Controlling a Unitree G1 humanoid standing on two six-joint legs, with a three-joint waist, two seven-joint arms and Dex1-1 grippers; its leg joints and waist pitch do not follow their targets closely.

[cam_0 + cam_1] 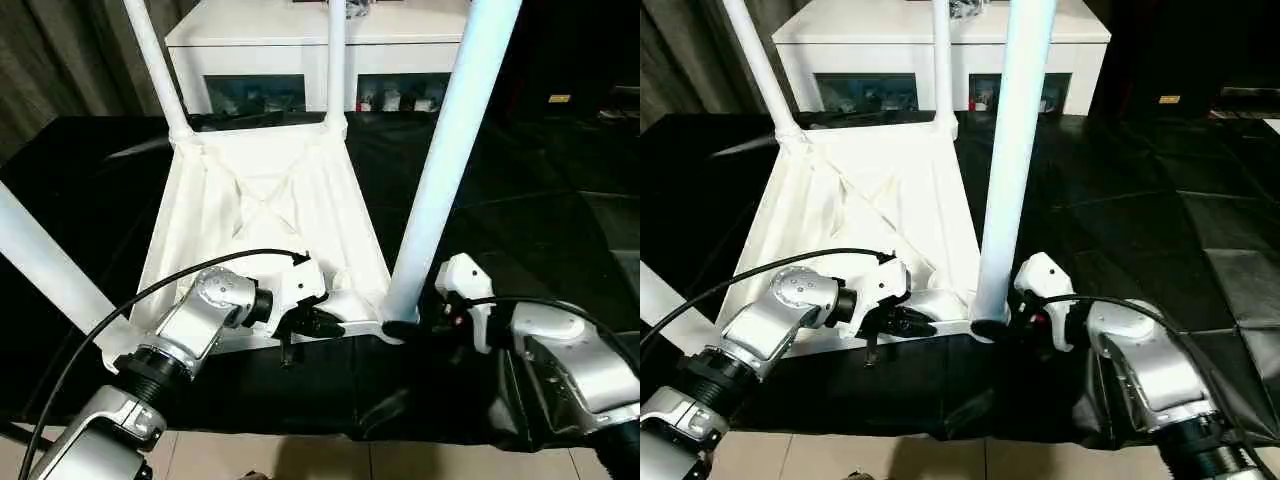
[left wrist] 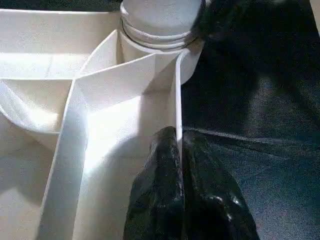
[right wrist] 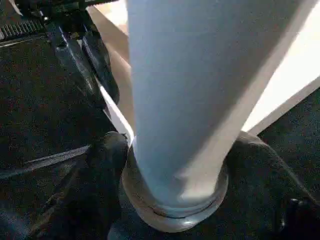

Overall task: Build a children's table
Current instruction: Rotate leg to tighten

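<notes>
The children's table [image 1: 270, 200] lies upside down on a black cloth, ribbed underside up, with its white legs standing in the corner sockets. My left gripper [image 1: 308, 326] is shut on the thin near rim of the table top [image 2: 176, 100], one finger on each side of that wall. The near right leg [image 1: 440, 170] rises from its socket [image 3: 175, 210] at the near right corner. My right gripper [image 1: 400, 330] hugs this leg's base, its black fingers [image 3: 102, 165] pressed on either side. Other legs stand at the far left [image 1: 155, 60], far right [image 1: 336, 60] and near left [image 1: 45, 260].
A white low cabinet [image 1: 300, 40] with dark glass openings stands just behind the table. The black cloth [image 1: 520, 220] stretches wide to the right. Its near edge hangs over a tiled floor [image 1: 300, 455]. A dark curtain [image 1: 60, 60] hangs at the far left.
</notes>
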